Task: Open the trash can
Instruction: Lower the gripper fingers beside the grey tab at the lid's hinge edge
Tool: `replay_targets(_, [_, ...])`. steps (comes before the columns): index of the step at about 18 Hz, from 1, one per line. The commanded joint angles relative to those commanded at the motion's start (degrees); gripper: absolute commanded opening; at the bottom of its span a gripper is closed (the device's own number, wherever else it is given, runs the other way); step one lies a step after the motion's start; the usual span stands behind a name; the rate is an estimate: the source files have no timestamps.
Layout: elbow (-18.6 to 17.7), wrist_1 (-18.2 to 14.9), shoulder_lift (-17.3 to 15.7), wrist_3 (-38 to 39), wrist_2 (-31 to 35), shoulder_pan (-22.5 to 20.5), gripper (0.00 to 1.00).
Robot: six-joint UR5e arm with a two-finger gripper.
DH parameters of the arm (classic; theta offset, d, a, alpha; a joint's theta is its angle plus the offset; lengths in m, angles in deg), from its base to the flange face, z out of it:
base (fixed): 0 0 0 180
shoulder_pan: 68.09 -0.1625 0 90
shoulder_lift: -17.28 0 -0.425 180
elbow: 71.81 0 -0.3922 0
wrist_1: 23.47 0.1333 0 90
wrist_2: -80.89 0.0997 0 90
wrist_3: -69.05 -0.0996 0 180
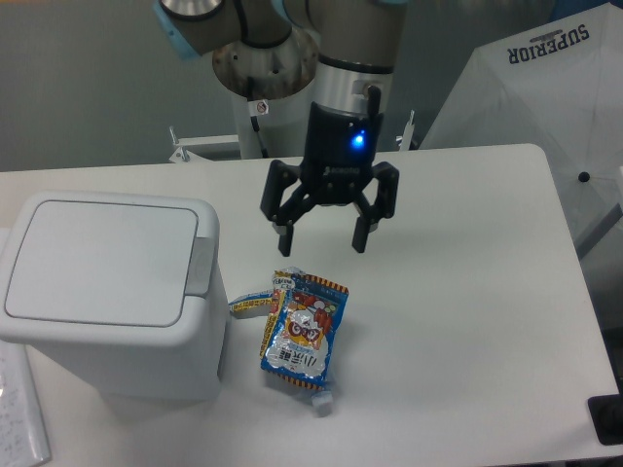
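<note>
The trash can (112, 292) sits upright, left of the spread hand (322, 240).

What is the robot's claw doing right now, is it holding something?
Black two-finger gripper: open, holding nothing, up above the white table.

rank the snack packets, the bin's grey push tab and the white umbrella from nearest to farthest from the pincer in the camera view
1. The snack packets, lying on the table just below the open pincer.
2. The grey push tab, on the trash can's right edge, to the pincer's left in the picture.
3. The white umbrella, off the table at the far right.
</note>
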Motion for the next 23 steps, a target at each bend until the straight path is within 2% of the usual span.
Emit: replay_targets(23, [0.18,0.0,2.11,1.05,0.18,4.13,1.0])
